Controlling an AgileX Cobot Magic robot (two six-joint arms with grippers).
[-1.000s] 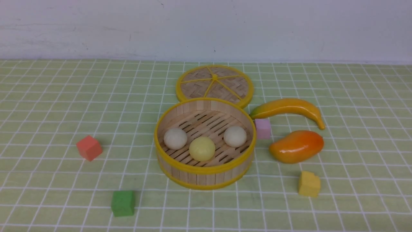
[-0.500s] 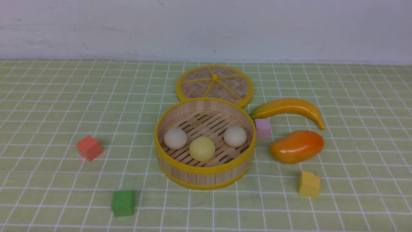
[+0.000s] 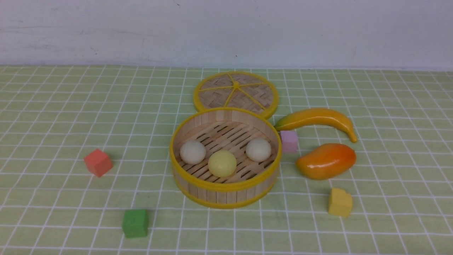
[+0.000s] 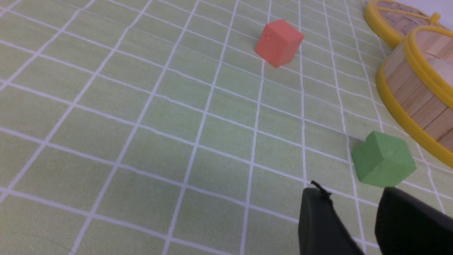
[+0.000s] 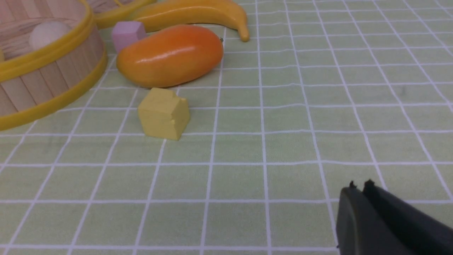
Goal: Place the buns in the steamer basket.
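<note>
Left tool (image 4: pixel 354 193) gapes empty, right tool (image 5: pixel 359 187) nearly closed; 3 buns (image 3: pixel 222 163) in steamer basket (image 3: pixel 226 193).

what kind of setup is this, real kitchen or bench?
Likely a lab tabletop rig, not a kitchen: a green checked cloth against a bare white wall, with toy fruit like the mango and foam cubes such as the green one.

Bright, even, diffuse light. Soft faint shadows hug the steamer basket (image 3: pixel 225 193). A glare streak marks the mango (image 3: pixel 326 160) beside it.
</note>
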